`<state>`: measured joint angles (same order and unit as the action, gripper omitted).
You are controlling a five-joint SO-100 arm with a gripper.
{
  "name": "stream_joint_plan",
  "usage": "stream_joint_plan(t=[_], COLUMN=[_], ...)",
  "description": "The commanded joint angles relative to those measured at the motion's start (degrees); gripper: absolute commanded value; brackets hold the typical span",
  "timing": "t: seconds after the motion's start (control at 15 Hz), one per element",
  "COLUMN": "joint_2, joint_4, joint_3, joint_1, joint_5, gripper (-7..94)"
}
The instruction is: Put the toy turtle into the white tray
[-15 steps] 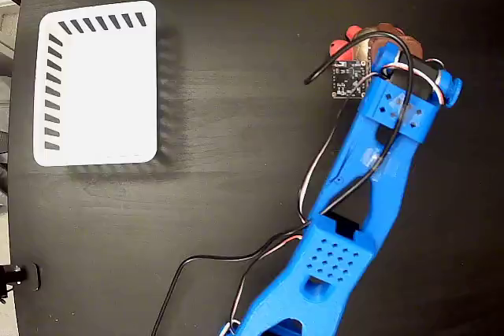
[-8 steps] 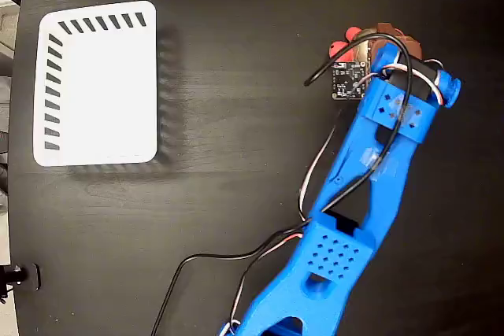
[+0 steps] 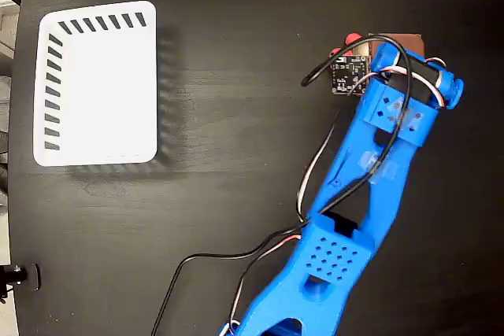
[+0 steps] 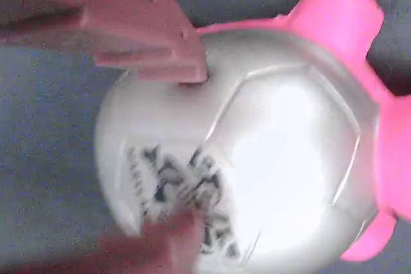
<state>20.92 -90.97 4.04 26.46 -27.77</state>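
The wrist view is filled by the toy turtle [image 4: 276,145]: a glossy pale shell with a dark printed mark and pink limbs at the right. My gripper [image 4: 187,152] straddles the shell. One reddish finger [image 4: 160,36] presses on it from above and the other finger [image 4: 167,242] from below. From overhead in the fixed view, the gripper [image 3: 387,43] covers the turtle [image 3: 350,39] at the upper right, and only a red bit shows. The white tray [image 3: 94,84] with dark slots lies far to the left, with nothing in it.
The blue arm [image 3: 370,171] runs from the bottom centre up to the right. Loose black cables [image 3: 205,261] trail over the black table [image 3: 236,155]. A small circuit board [image 3: 346,75] sits on the wrist. The table's left edge is beside the tray.
The gripper head has shifted slightly over the turtle. Less of the red legs shows now, and a flat brown finger covers where the shell showed before. The arm has barely moved.
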Motion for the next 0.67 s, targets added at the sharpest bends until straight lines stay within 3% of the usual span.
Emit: stream_joint_plan(t=[0.0,0.2,0.6], joint_2=[2.46,2.46,2.46], joint_4=[-1.85,-1.58,-0.26], joint_3=[0.53,0.53,0.53], joint_1=[1.14,1.14,0.62], joint_5=[-0.79,-0.62,-0.35], gripper=[23,59,62])
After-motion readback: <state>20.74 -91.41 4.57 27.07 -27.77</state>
